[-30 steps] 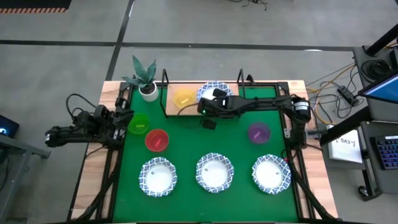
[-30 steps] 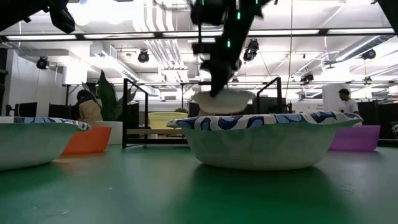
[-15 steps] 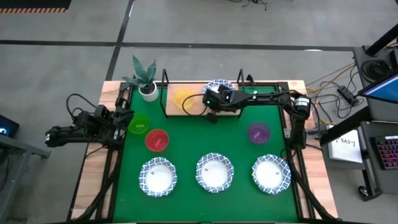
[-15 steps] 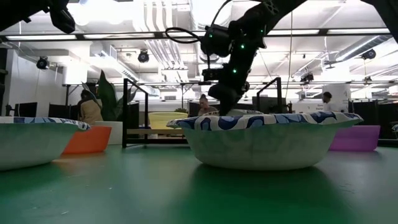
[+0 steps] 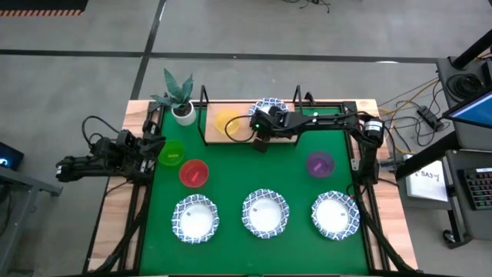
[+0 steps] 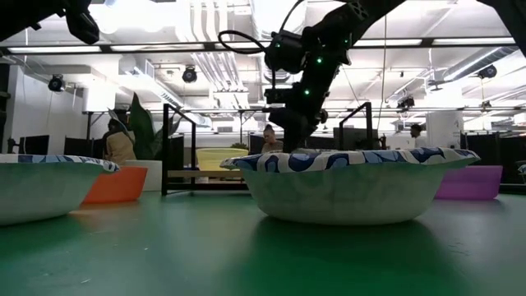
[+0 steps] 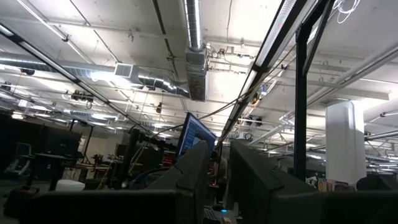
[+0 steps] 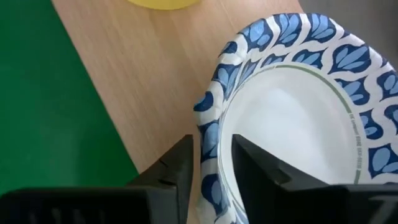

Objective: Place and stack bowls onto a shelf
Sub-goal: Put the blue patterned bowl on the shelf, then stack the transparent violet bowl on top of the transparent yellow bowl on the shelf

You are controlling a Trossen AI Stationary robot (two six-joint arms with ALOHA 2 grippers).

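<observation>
A white bowl with a blue patterned rim [image 5: 270,108] sits on the light wooden shelf [image 5: 219,137] at the far middle, next to a yellow bowl [image 5: 227,120]. My right gripper [image 5: 264,127] is over the bowl's near-left rim, open, one finger on each side of that rim [image 8: 210,146]. In the low view the gripper [image 6: 297,140] reaches down behind a nearer bowl [image 6: 345,185], which hides the shelf bowl. My left gripper [image 5: 151,150] rests at the table's left edge, its fingers [image 7: 217,177] a narrow gap apart with nothing between them. My right gripper comes from above with one finger [image 8: 177,165] outside the bowl's rim [image 8: 208,134] and one [image 8: 249,165] inside it. A thin strip of shelf shows between the outer finger and the rim. I cannot tell whether either finger touches the bowl, which rests on the shelf.
Three more blue-rimmed bowls [image 5: 195,218] [image 5: 265,213] [image 5: 335,215] line the near side of the green mat [image 5: 246,173]. Green [image 5: 171,152], red [image 5: 194,172] and purple [image 5: 320,163] bowls lie between. A potted plant [image 5: 183,112] stands at the far left.
My right gripper has gone down and a little toward the far edge with the blue-rimmed bowl. The bowl, held up clear a second ago, now rests on the shelf beside the yellow bowl. Over the last half second the gripper has moved a little.
</observation>
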